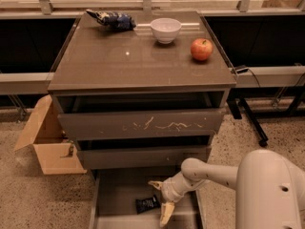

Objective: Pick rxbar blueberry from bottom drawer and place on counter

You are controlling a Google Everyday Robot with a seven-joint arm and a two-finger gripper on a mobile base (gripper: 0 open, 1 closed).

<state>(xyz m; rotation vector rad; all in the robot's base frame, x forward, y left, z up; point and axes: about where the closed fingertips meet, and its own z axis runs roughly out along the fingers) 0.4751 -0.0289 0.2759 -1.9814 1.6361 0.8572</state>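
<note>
The rxbar blueberry (pixel 147 203), a small dark flat bar, lies on the grey floor of the pulled-out bottom drawer (pixel 116 194). My gripper (pixel 161 202) hangs over the drawer just to the right of the bar. Its two pale fingers are spread, one near the bar's upper right and one (pixel 166 214) pointing down toward the drawer's front. It holds nothing. The white arm reaches in from the lower right. The glossy counter (pixel 128 61) tops the cabinet.
On the counter stand a white bowl (pixel 166 29), a red apple (pixel 201 49) and a blue-and-white snack bag (pixel 112 19). The top drawer (pixel 140 124) has a scratched front and sits slightly open. An open cardboard box (pixel 45 144) stands left of the cabinet.
</note>
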